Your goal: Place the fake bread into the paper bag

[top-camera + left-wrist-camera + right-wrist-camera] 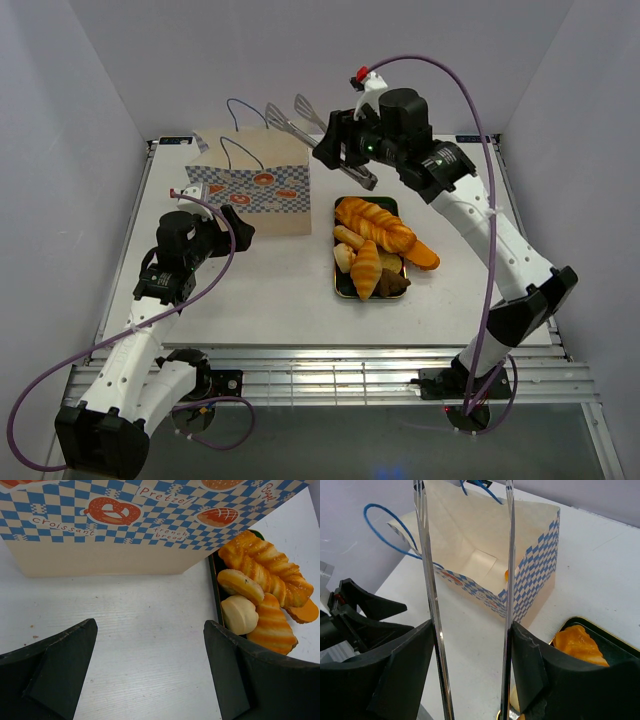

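The paper bag stands open at the table's back left; it also shows in the left wrist view and the right wrist view. A small orange patch shows deep inside it. Several fake breads lie piled in a dark green tray, also in the left wrist view. My right gripper is shut on metal tongs, whose empty, spread tips hang over the bag's mouth. My left gripper is open and empty, above the table in front of the bag.
The tray's rim sits just right of the bag's corner. The bag's blue cord handles stick up at the front and back. White walls close in the table on both sides and behind.
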`<act>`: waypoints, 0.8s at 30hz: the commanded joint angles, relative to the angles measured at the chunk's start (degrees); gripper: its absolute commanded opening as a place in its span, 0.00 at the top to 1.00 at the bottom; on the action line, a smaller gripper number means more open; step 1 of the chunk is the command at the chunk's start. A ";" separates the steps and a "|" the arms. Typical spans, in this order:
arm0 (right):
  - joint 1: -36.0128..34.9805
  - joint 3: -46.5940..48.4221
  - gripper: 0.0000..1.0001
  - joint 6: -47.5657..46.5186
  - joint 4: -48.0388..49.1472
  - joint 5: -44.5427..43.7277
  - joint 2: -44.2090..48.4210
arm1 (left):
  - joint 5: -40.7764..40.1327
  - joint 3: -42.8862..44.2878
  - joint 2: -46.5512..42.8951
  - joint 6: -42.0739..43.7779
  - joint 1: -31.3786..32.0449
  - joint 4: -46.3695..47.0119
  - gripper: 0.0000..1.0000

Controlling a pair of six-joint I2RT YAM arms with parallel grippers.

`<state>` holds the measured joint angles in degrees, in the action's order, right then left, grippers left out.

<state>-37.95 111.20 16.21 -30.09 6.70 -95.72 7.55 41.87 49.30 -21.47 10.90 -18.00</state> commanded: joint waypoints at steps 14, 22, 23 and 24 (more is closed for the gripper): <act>-0.19 -33.91 0.34 0.58 3.37 -16.18 31.89 | -0.61 1.90 -0.87 0.29 0.18 -0.46 0.04; -0.19 -48.78 0.34 3.83 0.38 -22.69 41.66 | -1.66 2.17 -0.78 0.29 0.09 -0.90 0.02; -0.19 -50.10 0.33 4.53 -0.06 -22.87 42.97 | -1.75 2.17 -0.78 0.29 0.09 -0.90 0.02; -0.19 -52.55 0.33 4.97 -0.76 -22.87 43.51 | -1.84 2.17 -0.70 0.29 0.18 -0.90 0.02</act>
<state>-38.00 62.35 19.03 -30.46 -12.62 -54.22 6.55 42.06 49.30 -21.47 10.90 -18.41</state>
